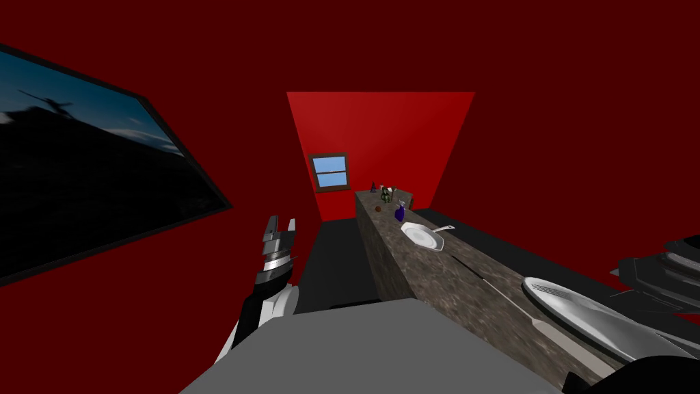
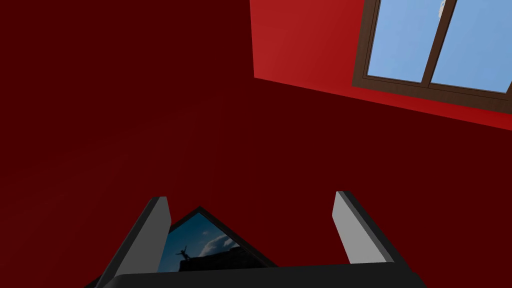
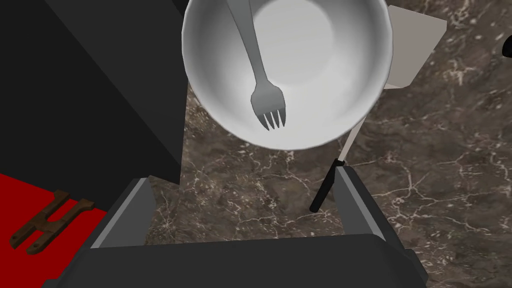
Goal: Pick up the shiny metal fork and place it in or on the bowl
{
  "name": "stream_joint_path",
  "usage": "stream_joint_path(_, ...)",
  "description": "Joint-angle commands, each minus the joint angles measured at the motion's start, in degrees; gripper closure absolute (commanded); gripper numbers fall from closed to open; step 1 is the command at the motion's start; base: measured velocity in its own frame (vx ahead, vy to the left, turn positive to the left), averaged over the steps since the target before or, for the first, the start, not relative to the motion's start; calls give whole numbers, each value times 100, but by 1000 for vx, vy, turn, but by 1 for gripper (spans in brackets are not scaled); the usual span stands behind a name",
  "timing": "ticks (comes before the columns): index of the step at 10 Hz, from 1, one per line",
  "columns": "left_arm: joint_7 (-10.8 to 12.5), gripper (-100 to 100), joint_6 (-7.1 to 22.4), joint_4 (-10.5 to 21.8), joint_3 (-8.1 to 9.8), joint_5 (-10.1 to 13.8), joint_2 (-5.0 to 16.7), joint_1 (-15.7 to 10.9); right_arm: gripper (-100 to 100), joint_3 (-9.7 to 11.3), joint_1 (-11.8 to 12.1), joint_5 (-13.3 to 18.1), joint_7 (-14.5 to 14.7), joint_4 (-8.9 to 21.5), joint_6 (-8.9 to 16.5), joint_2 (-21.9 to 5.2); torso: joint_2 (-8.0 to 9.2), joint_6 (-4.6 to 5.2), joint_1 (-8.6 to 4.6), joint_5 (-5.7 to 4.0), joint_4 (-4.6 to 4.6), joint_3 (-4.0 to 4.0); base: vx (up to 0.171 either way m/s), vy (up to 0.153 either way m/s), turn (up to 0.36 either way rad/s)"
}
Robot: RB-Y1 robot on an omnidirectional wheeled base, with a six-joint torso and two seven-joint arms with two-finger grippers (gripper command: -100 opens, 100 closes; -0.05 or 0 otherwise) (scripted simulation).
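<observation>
All but done, we judge: fork [image 3: 260, 75] lies inside bowl [image 3: 345, 95], our right gripper [image 3: 242, 176] gapes empty over it; left gripper [image 2: 251, 195] too.

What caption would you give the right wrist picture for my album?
Open right claw over a marbled counter, grey fork resting in the white bowl.

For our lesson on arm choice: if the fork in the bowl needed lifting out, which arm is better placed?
Right. The right gripper, open, points at the bowl holding the fork. The left gripper, also open, faces a red wall, off the counter.
</observation>
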Motion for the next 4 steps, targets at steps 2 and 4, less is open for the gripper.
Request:
stream_joint_path(2,0,0,0,0,0,0,0,0,0,0,0,0,0,0,0,0,0,0,0,0,0,0,0,0,0)
stream_joint_path(4,0,0,0,0,0,0,0,0,0,0,0,0,0,0,0,0,-1,0,0,0,0,0,0,0,0)
